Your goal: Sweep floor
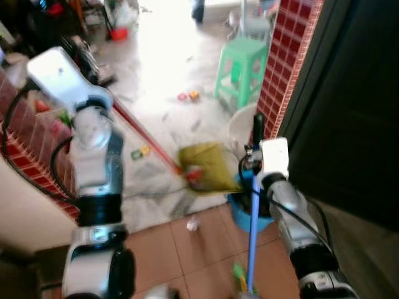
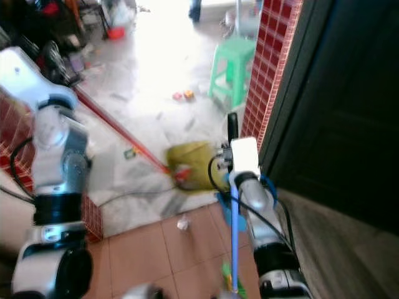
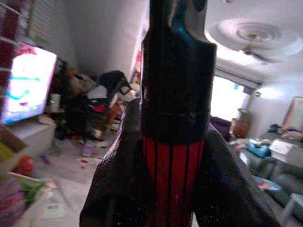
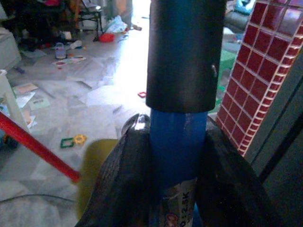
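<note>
I see my left claw closed tight around the red dustpan handle, just below its black end cap. The handle slants down across the pale floor to the yellow dustpan, which sits near the edge where the pale floor meets the brown tiles. My right claw is closed tight around a blue pole with a black top. That pole stands almost straight up, beside a blue bucket on the floor. Small toys and a scrap of paper lie about. A green stool stands by the red tiled wall.
</note>
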Tool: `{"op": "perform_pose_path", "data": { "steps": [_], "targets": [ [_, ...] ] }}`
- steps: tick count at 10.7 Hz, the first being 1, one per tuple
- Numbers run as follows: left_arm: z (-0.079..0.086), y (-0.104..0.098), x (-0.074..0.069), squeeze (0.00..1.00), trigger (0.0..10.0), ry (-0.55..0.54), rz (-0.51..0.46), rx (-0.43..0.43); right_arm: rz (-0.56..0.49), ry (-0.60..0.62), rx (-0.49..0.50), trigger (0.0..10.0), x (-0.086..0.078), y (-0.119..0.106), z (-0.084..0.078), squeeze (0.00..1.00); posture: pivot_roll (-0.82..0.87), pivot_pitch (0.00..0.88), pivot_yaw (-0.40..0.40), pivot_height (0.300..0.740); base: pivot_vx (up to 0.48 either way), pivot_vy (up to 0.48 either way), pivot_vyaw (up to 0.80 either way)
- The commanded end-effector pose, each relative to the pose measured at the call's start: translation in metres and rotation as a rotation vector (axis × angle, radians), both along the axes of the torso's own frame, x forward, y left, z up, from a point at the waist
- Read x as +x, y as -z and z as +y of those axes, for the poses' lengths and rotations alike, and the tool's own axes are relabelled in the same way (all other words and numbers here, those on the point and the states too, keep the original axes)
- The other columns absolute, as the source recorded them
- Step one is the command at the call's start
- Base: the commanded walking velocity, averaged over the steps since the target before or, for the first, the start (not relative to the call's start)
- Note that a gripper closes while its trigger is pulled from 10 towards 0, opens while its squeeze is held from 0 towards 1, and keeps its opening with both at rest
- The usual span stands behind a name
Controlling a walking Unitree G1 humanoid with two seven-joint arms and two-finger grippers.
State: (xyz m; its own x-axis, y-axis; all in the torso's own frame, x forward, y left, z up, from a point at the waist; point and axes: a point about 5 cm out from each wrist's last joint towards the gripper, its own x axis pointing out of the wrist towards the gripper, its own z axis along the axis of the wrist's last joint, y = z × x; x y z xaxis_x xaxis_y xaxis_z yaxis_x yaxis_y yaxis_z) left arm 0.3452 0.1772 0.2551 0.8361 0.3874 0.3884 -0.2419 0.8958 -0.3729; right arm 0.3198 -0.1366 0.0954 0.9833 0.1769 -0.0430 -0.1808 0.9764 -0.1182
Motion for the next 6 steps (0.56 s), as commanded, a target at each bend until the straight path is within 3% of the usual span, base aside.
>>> {"op": "perform_pose_path", "data": {
  "steps": [1, 3, 6],
  "targets": [
    [0.0047, -0.0153, -0.0043, 0.00, 10.0, -0.036, -0.062, 0.016, -0.080, -0.038, -0.033, 10.0, 0.0064, -0.0187, 0.0065, 0.00, -0.12, 0.020, 0.057, 0.740, 0.311, -0.364, -0.80],
    [0.0021, -0.0106, -0.0048, 0.00, 10.0, -0.032, -0.047, 0.019, -0.087, -0.047, -0.029, 10.0, 0.0069, -0.0199, 0.0077, 0.00, -0.12, 0.019, 0.057, 0.740, 0.296, -0.373, -0.65],
    [0.0016, -0.0057, -0.0046, 0.00, 10.0, -0.036, -0.030, 0.035, -0.078, -0.056, -0.031, 10.0, 0.0070, -0.0180, 0.0090, 0.00, -0.12, 0.018, 0.055, 0.740, 0.261, -0.399, 0.00]
  ]
}}
